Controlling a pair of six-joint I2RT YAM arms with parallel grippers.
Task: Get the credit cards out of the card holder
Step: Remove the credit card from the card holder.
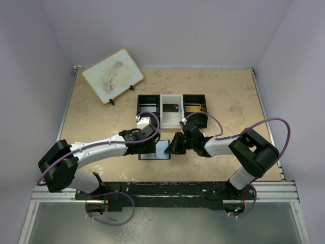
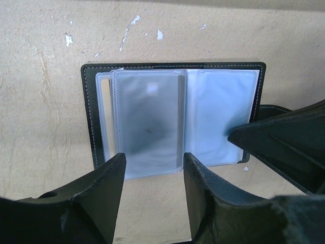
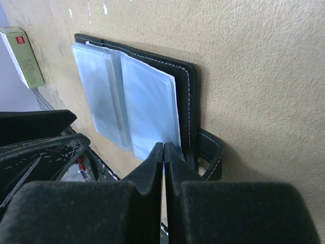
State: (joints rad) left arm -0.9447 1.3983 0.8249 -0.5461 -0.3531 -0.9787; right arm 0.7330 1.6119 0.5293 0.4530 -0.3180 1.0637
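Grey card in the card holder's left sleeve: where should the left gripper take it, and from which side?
Probably its near short edge: the grey card seems to stick out past the card holder's rim there, facing the open left gripper. Come from that near side, low, and pull straight back out. The shut right gripper pins the right-hand page.

The beige, stone-patterned table (image 1: 228,101) is carrying four things. The card holder (image 1: 161,151) is lying open and flat at 6 o'clock from centre, its clear sleeves facing up. A three-compartment tray (image 1: 171,96) is sitting at 12 o'clock, with a white-and-red box (image 3: 20,56) lying near the table's left edge. A board (image 1: 112,75) is standing propped at 10 o'clock.
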